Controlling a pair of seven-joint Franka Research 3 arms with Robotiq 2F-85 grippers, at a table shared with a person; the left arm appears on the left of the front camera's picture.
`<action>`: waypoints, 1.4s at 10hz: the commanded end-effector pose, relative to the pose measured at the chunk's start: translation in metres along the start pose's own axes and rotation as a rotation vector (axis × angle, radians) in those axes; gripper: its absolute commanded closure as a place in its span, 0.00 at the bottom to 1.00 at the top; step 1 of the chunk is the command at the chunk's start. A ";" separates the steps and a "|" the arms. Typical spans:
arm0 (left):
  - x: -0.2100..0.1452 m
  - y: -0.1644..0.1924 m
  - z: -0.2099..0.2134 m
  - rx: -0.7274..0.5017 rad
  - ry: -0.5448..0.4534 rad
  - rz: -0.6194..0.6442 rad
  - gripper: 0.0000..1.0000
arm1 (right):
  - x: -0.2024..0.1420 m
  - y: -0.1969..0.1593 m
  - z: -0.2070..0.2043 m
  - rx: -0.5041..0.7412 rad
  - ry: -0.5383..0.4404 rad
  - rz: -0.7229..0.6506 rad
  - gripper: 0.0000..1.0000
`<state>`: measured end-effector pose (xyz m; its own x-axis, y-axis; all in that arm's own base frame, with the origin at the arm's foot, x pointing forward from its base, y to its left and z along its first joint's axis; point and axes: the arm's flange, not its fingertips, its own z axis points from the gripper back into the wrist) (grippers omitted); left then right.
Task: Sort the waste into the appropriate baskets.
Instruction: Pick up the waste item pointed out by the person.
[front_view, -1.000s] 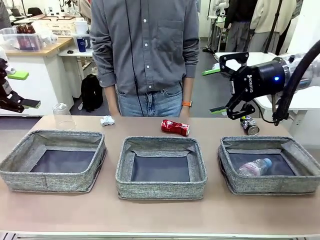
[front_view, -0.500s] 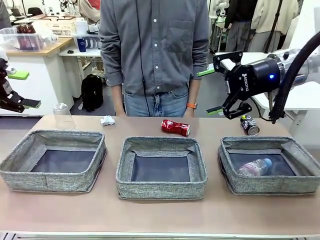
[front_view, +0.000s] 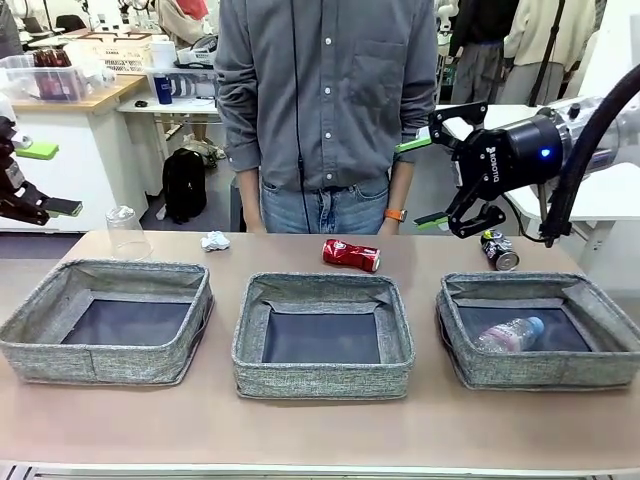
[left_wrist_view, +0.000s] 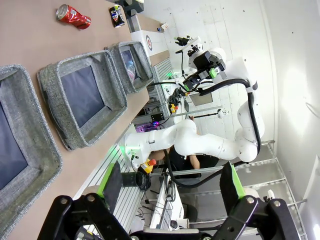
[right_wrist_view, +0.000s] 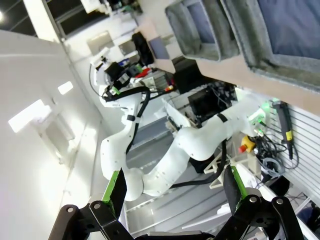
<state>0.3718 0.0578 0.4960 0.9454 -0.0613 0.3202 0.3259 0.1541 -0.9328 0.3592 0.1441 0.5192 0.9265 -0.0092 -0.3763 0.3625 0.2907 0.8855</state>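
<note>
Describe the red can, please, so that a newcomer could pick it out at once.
Start at the middle basket of the three on the table. Just beyond its far wall lies the red can on its side. The other can, farther right, is dark.

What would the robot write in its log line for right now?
left gripper open, empty | right gripper open, empty | bottle in right basket | red can, dark can, cup, paper on table

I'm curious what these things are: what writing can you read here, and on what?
"ROBOTIQ": white print on the right gripper body.
Red crushed can: white print, too blurred to read.
Dark crushed can: label too small to read.
</note>
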 end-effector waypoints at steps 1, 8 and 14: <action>0.001 -0.002 0.000 -0.006 -0.010 -0.009 0.00 | -0.002 0.004 0.002 -0.016 0.007 -0.017 0.00; 0.001 -0.002 0.000 -0.006 -0.010 -0.009 0.00 | -0.002 0.004 0.002 -0.016 0.007 -0.017 0.00; 0.001 -0.002 0.000 -0.006 -0.010 -0.009 0.00 | -0.002 0.004 0.002 -0.016 0.007 -0.017 0.00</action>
<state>0.3718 0.0578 0.4960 0.9454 -0.0613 0.3202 0.3259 0.1541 -0.9328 0.3590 0.1442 0.5192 0.9263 -0.0082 -0.3766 0.3626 0.2910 0.8854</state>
